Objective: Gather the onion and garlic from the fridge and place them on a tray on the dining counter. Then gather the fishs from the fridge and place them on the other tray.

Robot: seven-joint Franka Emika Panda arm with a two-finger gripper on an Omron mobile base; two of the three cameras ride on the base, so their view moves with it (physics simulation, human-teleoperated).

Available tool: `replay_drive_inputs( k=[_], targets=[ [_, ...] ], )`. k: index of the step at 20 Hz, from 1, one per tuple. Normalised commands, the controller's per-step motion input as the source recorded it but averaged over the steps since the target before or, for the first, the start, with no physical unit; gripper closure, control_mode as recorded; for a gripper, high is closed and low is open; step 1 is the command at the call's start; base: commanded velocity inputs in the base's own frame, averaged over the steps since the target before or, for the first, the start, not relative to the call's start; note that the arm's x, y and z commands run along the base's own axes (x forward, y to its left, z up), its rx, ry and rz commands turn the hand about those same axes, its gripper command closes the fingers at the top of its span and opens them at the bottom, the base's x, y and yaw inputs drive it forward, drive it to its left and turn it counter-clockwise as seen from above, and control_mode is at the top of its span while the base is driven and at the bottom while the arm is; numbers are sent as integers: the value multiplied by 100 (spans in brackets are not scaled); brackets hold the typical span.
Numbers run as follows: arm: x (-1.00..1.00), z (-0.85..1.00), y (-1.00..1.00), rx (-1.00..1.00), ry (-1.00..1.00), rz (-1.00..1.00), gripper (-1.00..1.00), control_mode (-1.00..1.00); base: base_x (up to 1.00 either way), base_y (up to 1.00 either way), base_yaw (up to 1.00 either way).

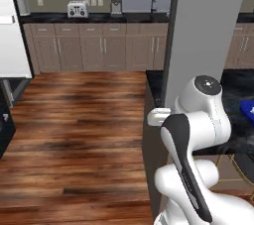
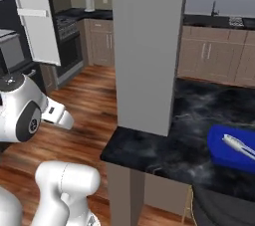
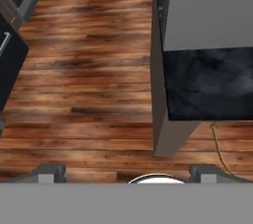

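Gripper (image 3: 126, 172) tips sit wide apart and empty at the near edge of the hand view, over wood floor (image 3: 84, 70) left of the dining counter (image 3: 212, 90). On that counter, 1 fish (image 2: 240, 145) lies in a blue tray (image 2: 224, 156) at far right. Judging by this, the arm is between trips; next likely calls for returning toward the fridge for what remains.

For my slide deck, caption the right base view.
A fish lies in the blue tray on the dining counter.

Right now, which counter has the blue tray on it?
The dining counter, black marble-look top by the grey pillar; the blue tray holds a fish. The far counter carries a toaster.
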Motion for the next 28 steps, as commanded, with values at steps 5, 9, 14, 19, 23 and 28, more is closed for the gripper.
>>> replay_drive_inputs(
  k=[5,9,14,19,23,28],
  targets=[
    [0,0,0,0,0,0,-100,100,41,63,6],
    [0,0,0,0,0,0,-100,100,55,47,0],
    [0,0,0,0,0,0,-100,100,65,42,0],
    [0,0,0,0,0,0,-100,100,72,32,0],
    [0,0,0,0,0,0,-100,100,63,42,0],
    [0,0,0,0,0,0,-100,100,11,79,0]
  ],
)
